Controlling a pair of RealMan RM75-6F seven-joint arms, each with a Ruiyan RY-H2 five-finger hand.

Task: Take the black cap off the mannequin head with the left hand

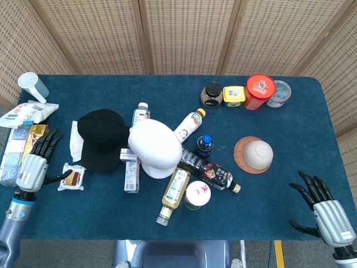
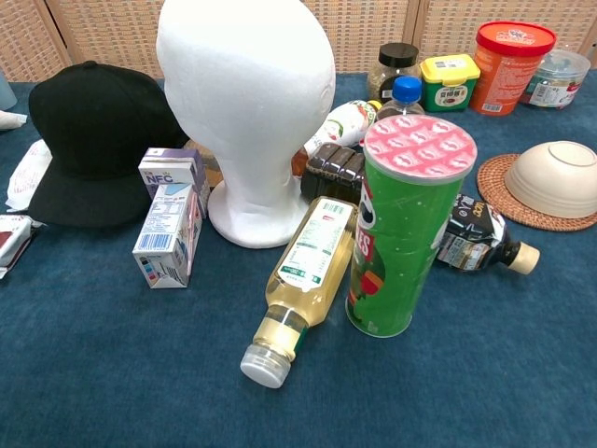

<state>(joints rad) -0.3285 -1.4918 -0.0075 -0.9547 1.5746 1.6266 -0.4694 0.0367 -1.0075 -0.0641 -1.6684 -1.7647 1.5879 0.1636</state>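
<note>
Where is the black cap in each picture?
Head view: the black cap lies on the table, left of the white mannequin head.
Chest view: the cap is at the far left, again left of the mannequin head.
Shared landmark: the mannequin head.

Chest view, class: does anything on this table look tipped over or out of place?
Yes. A pale juice bottle lies on its side against the upright green can, and a dark bottle lies flat behind it. The black cap sits on the table, off the bare mannequin head.
</note>
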